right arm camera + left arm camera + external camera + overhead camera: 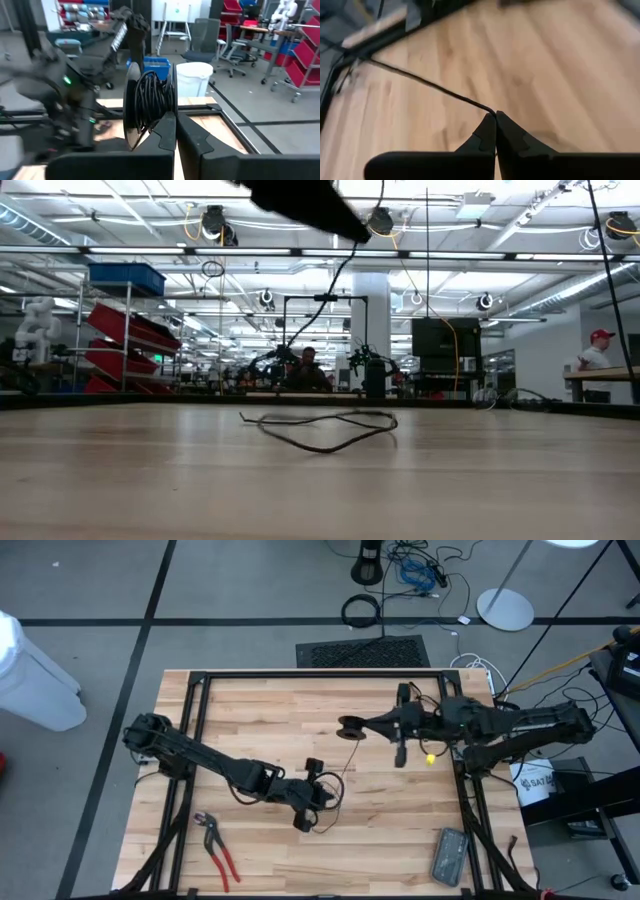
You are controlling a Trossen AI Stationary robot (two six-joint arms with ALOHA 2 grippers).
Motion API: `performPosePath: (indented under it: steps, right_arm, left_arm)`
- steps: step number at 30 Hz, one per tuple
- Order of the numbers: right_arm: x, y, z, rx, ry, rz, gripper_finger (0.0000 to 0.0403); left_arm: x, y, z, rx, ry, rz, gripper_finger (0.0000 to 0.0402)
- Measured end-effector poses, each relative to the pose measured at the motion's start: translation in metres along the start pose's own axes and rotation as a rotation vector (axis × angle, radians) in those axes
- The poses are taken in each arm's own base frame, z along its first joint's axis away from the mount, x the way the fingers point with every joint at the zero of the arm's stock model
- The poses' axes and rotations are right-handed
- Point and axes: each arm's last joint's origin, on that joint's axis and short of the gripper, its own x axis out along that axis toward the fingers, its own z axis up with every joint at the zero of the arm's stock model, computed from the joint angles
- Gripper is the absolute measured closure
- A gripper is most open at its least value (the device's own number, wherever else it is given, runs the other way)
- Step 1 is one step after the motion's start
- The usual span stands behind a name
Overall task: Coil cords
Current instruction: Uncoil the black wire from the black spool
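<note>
Cord [338,785], thin, black and wire-like, runs from a small round dark spool [350,727] down across the pale wooden table [260,710] to a loose tangle near the middle. From the low view the cord [325,427] lies in slack loops flat on the boards, with one strand rising to the spool overhead. The right gripper [362,725] holds that spool clear of the table; in its wrist view the dark fingers [165,131] are pressed together at the rim of the spool [149,105], a flat disc wound with glossy black turns. The left gripper [318,787] hangs lower above the table over the tangle, its jaws closed on the cord [430,85], which leads off taut from the matte black fingertips [487,131].

Table planks are light butcher-block strips with a black metal frame [300,676] around them. Red-handled pliers [218,845] lie near the front left, a grey rectangular device [449,856] near the front right. A small yellow piece shows on the right arm. A flat white object [532,783] beside the table bears dark lettering, perhaps "SAT", too small to read surely
</note>
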Motion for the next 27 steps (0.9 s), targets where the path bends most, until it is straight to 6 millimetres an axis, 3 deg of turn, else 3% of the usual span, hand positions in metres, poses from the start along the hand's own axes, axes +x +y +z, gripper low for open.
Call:
performPosePath:
  steps: [7, 12, 19, 23, 27]
  right_arm:
    - [-0.017, 0.006, 0.009, 0.024, -0.042, 0.048, 0.0403]
    - [-0.025, 0.01, 0.012, 0.029, -0.059, 0.076, 0.0403]
    - [-0.028, 0.012, 0.014, 0.047, -0.076, 0.091, 0.0403]
    - [-0.029, 0.017, 0.018, 0.061, -0.111, 0.119, 0.0403]
    - [-0.029, 0.022, 0.02, 0.059, -0.136, 0.143, 0.0403]
  left_arm:
    - [-0.001, 0.003, -0.012, -0.022, 0.146, 0.176, 0.0399]
    - [-0.012, 0.01, -0.01, -0.074, 0.145, 0.282, 0.0358]
    - [-0.044, 0.008, 0.003, -0.135, 0.059, 0.197, 0.0273]
    - [-0.065, 0.003, 0.011, -0.135, -0.001, 0.184, 0.0259]
    - [-0.081, 0.004, 0.028, -0.205, -0.153, 0.317, 0.0258]
